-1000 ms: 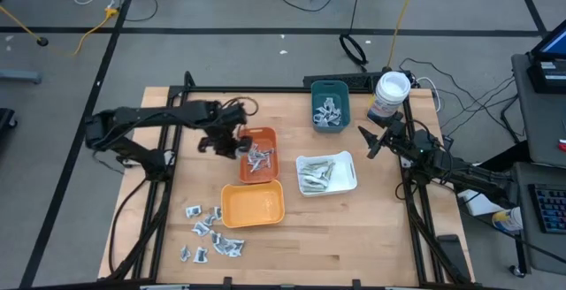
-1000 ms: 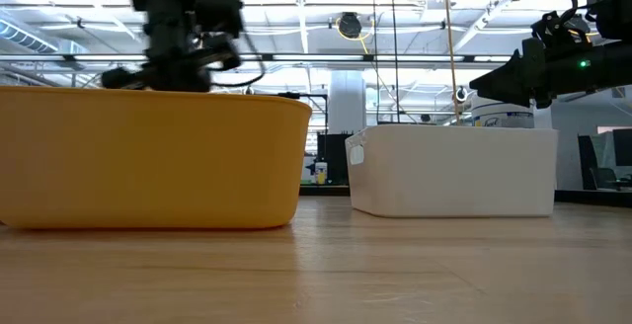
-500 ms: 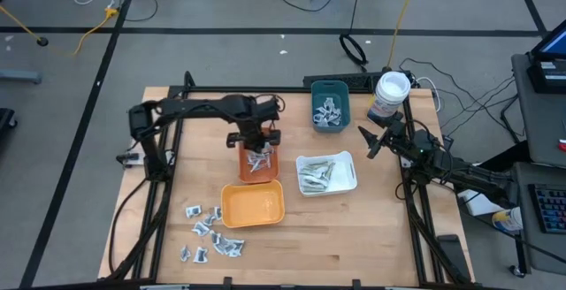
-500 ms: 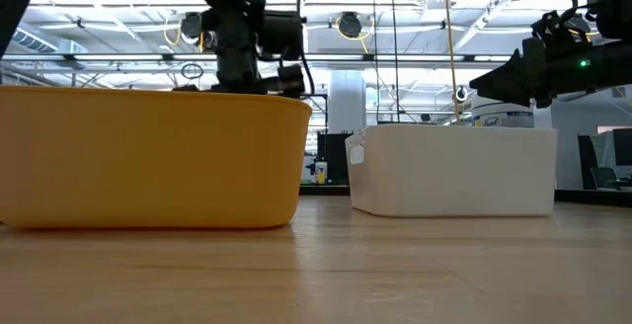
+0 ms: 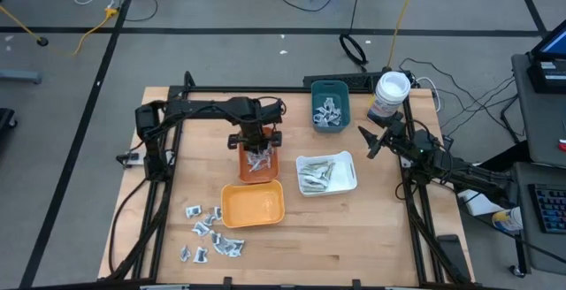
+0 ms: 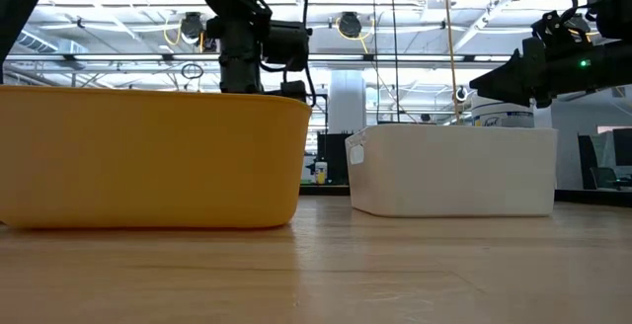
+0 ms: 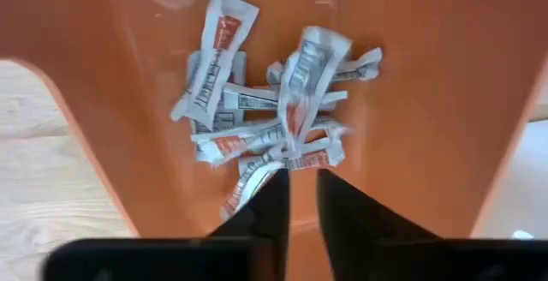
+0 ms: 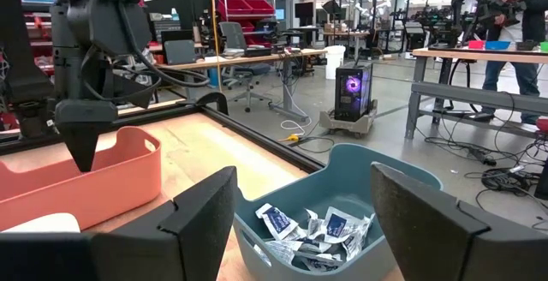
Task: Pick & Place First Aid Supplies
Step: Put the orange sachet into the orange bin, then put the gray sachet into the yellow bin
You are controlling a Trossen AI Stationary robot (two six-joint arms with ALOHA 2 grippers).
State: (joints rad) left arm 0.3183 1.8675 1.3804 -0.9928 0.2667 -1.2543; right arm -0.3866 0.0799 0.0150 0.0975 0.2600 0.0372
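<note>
My left gripper (image 5: 255, 144) (image 7: 301, 191) hangs over the dark orange tray (image 5: 267, 136) (image 7: 428, 101), pointing down, fingers open by a narrow gap. A heap of white packets with orange marks (image 7: 274, 118) (image 5: 258, 159) lies on the tray floor just below the fingertips. Several silvery sachets with blue marks (image 5: 210, 232) lie loose on the table near its near-left corner. My right gripper (image 5: 365, 144) (image 8: 312, 221) waits wide open at the table's right, beside the teal tray (image 5: 329, 104) (image 8: 390, 170), which holds more sachets (image 8: 312, 230).
A light orange tray (image 5: 252, 204) (image 6: 148, 156) sits nearer than the dark one. A white tray (image 5: 325, 173) (image 6: 454, 171) holds pale green-white strips. A white tub (image 5: 390, 94) stands at the far right. Bare wood lies along the near edge, right of the loose sachets.
My left gripper has swung toward the table's right, from just left of the dark orange tray to above it, and has turned to point down into it. Over the last half second it has hardly moved. The right arm has stayed still.
</note>
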